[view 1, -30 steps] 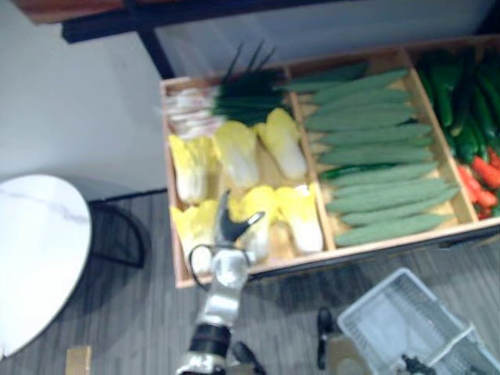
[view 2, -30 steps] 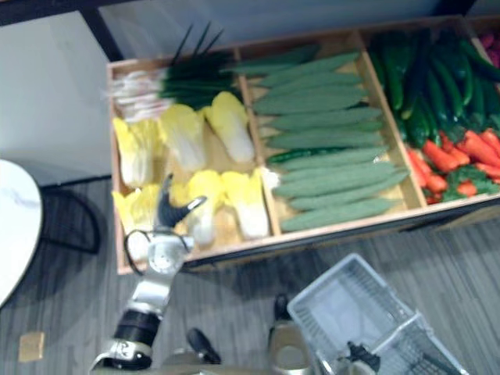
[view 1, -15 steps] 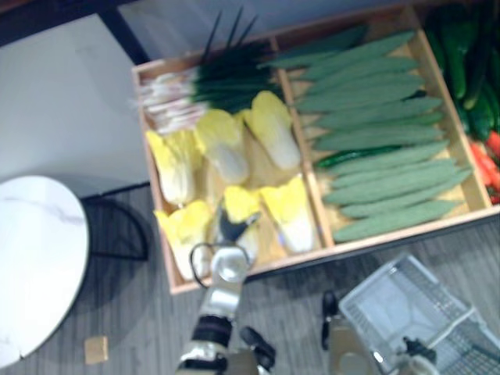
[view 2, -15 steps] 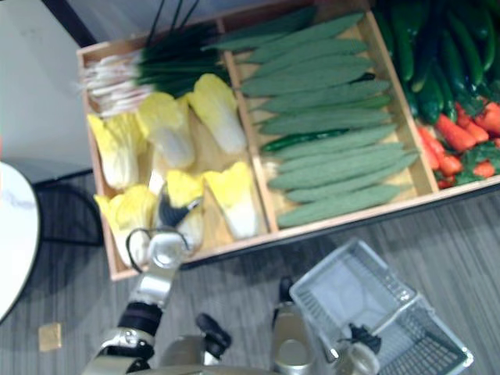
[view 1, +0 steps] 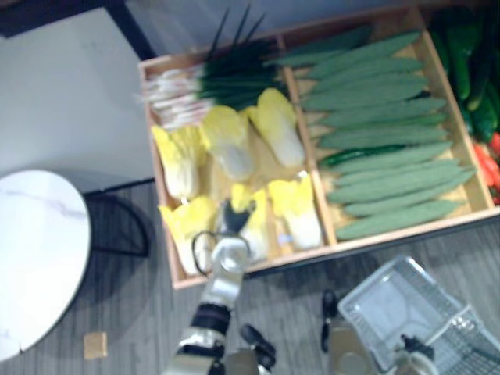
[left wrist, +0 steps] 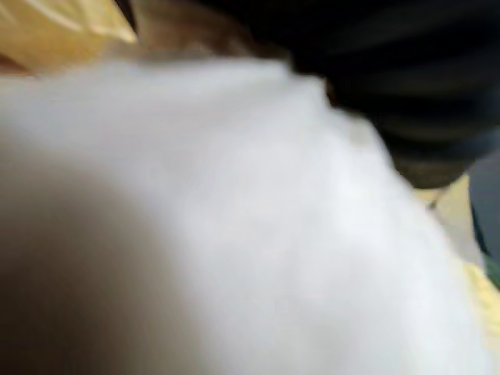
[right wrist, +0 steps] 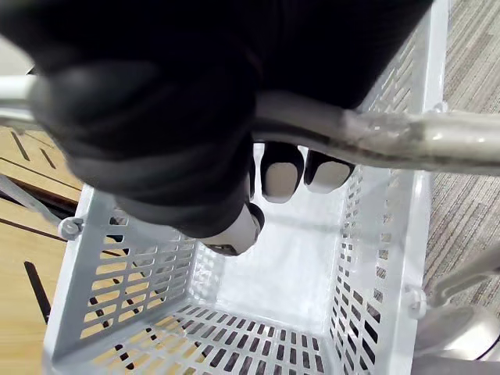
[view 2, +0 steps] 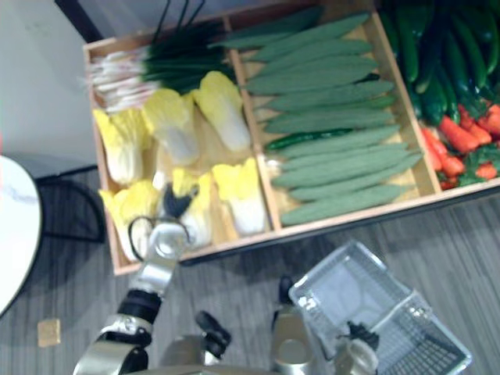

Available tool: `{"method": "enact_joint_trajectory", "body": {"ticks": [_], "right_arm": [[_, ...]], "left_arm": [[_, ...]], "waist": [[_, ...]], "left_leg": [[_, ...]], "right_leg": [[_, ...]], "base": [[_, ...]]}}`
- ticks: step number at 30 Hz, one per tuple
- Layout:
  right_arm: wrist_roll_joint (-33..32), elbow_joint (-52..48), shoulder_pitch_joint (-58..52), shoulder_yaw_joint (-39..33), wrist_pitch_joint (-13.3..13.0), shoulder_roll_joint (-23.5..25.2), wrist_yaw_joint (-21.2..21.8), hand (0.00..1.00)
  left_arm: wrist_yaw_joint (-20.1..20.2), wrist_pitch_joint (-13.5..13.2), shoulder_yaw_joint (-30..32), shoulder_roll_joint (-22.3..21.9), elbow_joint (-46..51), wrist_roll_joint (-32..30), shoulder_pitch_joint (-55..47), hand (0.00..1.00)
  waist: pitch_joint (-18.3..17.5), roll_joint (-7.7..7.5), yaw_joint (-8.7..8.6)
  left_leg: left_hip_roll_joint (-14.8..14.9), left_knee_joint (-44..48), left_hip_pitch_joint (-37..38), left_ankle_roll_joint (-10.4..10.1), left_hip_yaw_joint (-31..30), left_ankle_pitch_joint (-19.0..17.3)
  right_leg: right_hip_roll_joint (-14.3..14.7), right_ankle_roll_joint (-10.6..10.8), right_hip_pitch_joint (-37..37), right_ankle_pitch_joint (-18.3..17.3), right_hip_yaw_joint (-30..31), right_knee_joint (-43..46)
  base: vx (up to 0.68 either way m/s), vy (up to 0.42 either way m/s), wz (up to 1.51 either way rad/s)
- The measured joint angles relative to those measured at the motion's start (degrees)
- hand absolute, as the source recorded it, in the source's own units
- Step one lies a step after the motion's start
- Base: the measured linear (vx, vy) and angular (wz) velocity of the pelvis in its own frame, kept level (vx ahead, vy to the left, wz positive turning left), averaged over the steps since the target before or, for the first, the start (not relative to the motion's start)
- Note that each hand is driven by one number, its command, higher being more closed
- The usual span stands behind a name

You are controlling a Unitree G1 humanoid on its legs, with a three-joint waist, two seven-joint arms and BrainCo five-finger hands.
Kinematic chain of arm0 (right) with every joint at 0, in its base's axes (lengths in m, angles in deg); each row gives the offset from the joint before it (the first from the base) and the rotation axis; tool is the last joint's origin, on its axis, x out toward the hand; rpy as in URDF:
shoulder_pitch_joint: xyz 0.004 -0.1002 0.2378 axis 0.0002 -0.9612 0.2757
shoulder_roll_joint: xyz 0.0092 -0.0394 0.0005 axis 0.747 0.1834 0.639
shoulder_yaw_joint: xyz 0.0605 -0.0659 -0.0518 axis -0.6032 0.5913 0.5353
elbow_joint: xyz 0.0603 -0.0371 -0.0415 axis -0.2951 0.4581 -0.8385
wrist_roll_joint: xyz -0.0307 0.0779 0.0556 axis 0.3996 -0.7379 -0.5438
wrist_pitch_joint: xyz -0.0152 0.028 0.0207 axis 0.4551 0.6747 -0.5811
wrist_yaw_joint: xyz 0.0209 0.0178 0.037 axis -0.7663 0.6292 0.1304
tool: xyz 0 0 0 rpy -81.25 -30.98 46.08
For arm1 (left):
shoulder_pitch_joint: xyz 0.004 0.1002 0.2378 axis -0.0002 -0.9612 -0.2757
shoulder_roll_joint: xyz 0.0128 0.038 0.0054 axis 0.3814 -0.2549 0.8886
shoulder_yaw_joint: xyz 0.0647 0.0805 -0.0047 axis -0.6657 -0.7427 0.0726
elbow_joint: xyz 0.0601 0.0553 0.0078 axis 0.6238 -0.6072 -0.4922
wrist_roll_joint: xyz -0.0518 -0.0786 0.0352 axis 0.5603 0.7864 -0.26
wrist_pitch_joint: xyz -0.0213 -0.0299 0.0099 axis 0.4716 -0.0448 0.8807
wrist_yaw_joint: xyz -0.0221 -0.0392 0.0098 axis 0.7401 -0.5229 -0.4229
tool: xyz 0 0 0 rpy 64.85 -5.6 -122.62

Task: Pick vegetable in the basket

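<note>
The left hand [view 2: 175, 206] is laid on a Chinese cabbage [view 2: 201, 220] in the front row of the left compartment of the wooden crate [view 2: 351, 220]. How far its fingers are bent cannot be told; in the left wrist view the cabbage's pale body is seen pressed close against the hand. Other cabbages [view 2: 172, 125] are set around it in that compartment, with spring onions [view 2: 156, 66] along the crate's back and cucumbers [view 2: 328, 117] in the crate's middle compartment. The right hand [right wrist: 156, 101] is curled round the handle [right wrist: 406, 133] of the white basket [right wrist: 117, 266], which is held near the crate's front edge.
</note>
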Motion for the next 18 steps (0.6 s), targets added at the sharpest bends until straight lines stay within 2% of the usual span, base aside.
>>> {"method": "enact_joint_trajectory", "body": {"ticks": [7, 9, 10, 11, 12, 13, 14, 15, 16, 17, 18], "right_arm": [[0.2, 1.5, -0.3, -0.1, 0.3, 0.5, 0.4, 1.00], [0.4, 3.4, -0.3, 0.0, 0.3, 0.6, 0.6, 1.00], [0.4, 4.6, -0.3, 0.1, 0.2, 0.8, 0.8, 1.00], [0.5, 5.8, -0.3, 0.1, 0.2, 0.7, 1.3, 1.00], [0.5, 5.9, -0.3, 0.0, 0.3, 0.2, 1.5, 1.00], [0.6, 6.8, -0.5, 0.0, 0.3, -1.1, 1.9, 1.00], [0.7, 7.3, -0.6, 0.0, 0.4, -1.5, 2.2, 1.00], [0.8, 7.8, -1.2, -0.1, 0.4, -1.7, 2.5, 1.00], [0.7, 7.4, -2.1, 0.0, 0.4, -1.1, 2.7, 1.00], [0.7, 7.1, -2.3, 0.1, 0.4, -0.7, 2.8, 1.00], [0.7, 5.6, -2.4, 0.7, 0.4, 0.5, 2.8, 1.00]], "left_arm": [[-1.6, -0.1, 0.8, 2.2, 15.9, -1.0, -0.1, 1.00], [-3.7, -0.2, 4.6, 3.5, 22.0, -2.2, -1.5, 1.00], [-5.1, -0.1, 8.0, 4.3, 25.7, -2.3, -3.6, 1.00], [-6.8, 0.0, 12.1, 4.6, 29.3, -2.9, -6.1, 1.00], [-7.8, 0.0, 14.0, 4.6, 31.3, -3.6, -7.7, 1.00], [-9.8, 0.0, 16.4, 4.6, 34.8, -4.4, -11.3, 1.00], [-10.8, 0.0, 17.1, 4.6, 36.0, -4.4, -12.6, 1.00], [-12.0, 0.0, 17.1, 4.4, 37.4, -4.4, -14.2, 1.00], [-12.4, -0.1, 16.3, 3.4, 38.5, -4.4, -14.7, 1.00], [-12.4, -0.2, 15.5, 3.0, 39.2, -4.4, -14.9, 1.00], [-12.2, -1.1, 12.5, 2.7, 40.2, -4.2, -15.1, 1.00]], "waist": [[-0.6, -0.94, -0.79], [-1.7, -2.38, -0.40], [-2.5, -3.70, 0.46], [-2.9, -4.43, 1.15], [-3.1, -4.04, 1.54], [-4.0, -2.52, 2.65], [-4.3, -1.98, 3.46], [-5.5, -0.97, 3.73], [-6.6, -1.80, 2.88], [-7.0, -2.49, 2.86], [-7.2, -3.91, 3.33]], "left_leg": [[0.4, 0.1, 3.7, -0.2, -1.2, 0.2], [0.5, 2.4, 4.1, -0.1, -2.7, 0.1], [1.3, 7.3, 3.1, 1.3, -7.7, -0.8], [2.0, 13.7, 0.6, 3.1, -17.0, -4.4], [1.6, 15.9, -0.1, 2.9, -23.3, -7.0], [1.0, 17.2, 0.0, 1.3, -33.4, -10.4], [1.0, 16.8, 1.0, 0.8, -36.4, -12.0], [0.8, 14.8, 3.4, -0.7, -39.7, -13.5], [0.0, 12.8, 4.2, -1.5, -39.3, -14.1], [-0.4, 11.6, 4.6, -1.6, -37.4, -14.2], [-1.4, 9.1, 5.9, -2.0, -32.5, -14.4]], "right_leg": [[0.4, 0.0, 5.5, 0.0, -1.3, -1.9], [0.9, -0.2, 5.7, 0.1, 0.9, -2.1], [0.9, -0.7, 5.8, 0.5, 3.5, -2.1], [0.9, -0.8, 5.9, 0.8, 6.4, -2.1], [1.4, -0.8, 5.9, 0.8, 7.9, -2.1], [4.0, -0.8, 5.7, 1.2, 11.3, -2.1], [5.2, -0.6, 5.7, 1.5, 12.9, -2.1], [6.5, -0.1, 5.5, 1.9, 14.8, -2.0], [6.5, 0.9, 4.2, 2.5, 15.5, -1.9], [6.2, 1.2, 3.4, 3.0, 16.2, -1.7], [6.1, 1.7, 1.1, 4.2, 18.0, -0.8]], "base": [[0.00, -0.003, 0.06], [0.00, -0.044, -0.44], [0.04, -0.074, -0.91], [0.03, -0.047, -1.08], [0.00, 0.046, -1.46], [-0.03, 0.105, -1.36], [-0.04, 0.173, -1.55], [-0.06, 0.157, -0.92], [-0.09, 0.169, -0.69], [-0.15, 0.157, -0.65], [-0.21, 0.164, -1.04]]}}
